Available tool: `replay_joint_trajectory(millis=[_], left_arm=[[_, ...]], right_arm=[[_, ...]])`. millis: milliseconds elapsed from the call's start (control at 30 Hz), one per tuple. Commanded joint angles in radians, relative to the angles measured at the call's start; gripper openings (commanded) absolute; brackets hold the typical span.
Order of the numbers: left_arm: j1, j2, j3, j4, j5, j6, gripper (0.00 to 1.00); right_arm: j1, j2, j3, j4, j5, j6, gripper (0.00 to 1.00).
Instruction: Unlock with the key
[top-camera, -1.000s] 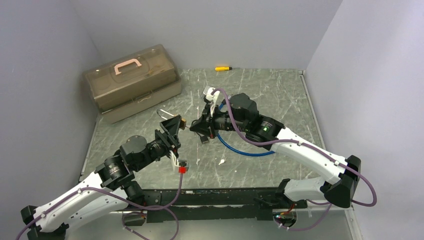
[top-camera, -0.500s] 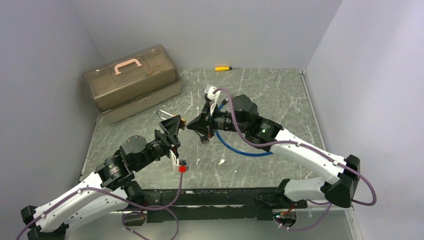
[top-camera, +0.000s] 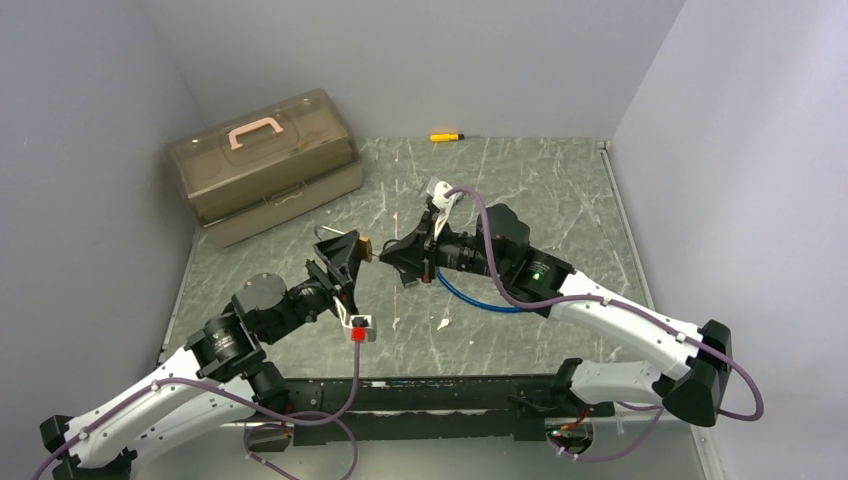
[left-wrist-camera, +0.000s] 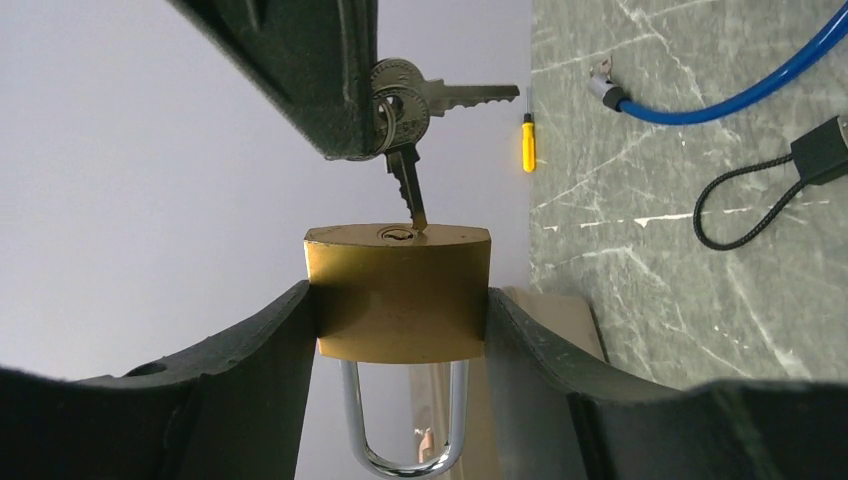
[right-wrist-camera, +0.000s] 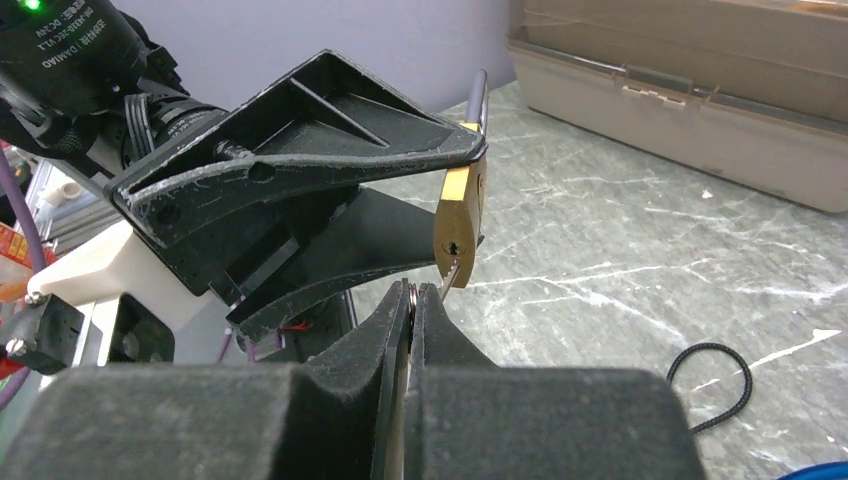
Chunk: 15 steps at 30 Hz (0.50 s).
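Brass padlock (left-wrist-camera: 398, 295) — key (left-wrist-camera: 408, 185) (tip) at keyway (left-wrist-camera: 397, 235)

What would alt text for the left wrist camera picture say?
A brass padlock is clamped in the left hand, loop pointing down. From above, the right hand holds a key with its tip at the keyhole, not yet pushed in.

Held above mid-table (top-camera: 560, 190): padlock (left-wrist-camera: 398, 292), clamped between the fingers of left gripper (top-camera: 350, 252). Just at its three o'clock, right gripper (top-camera: 392, 252), pinching key (left-wrist-camera: 408, 190) with tip at the keyhole. Toolbox (top-camera: 262, 165) at ten o'clock; screwdriver (top-camera: 446, 136) at twelve, by the far edge; cable (top-camera: 480, 303) lying at right gripper's five o'clock.
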Motion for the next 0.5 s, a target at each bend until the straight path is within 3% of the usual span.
replay_joint_trajectory(millis=[0,233,467], left_arm=[[0.002,-0.015,0.055,0.140,0.055,-0.047,0.00],[-0.001,-0.006,0.036,0.170,0.056,-0.020,0.00],[-0.001,-0.021,0.087,0.126,0.097,-0.129,0.00]], right_arm=[[0.005,-0.039,-0.029,0.114,0.021,0.037,0.00],[0.014,-0.070,-0.080,0.214,0.061,0.089,0.00],[0.021,-0.173,-0.074,0.087,0.077,-0.007,0.00]])
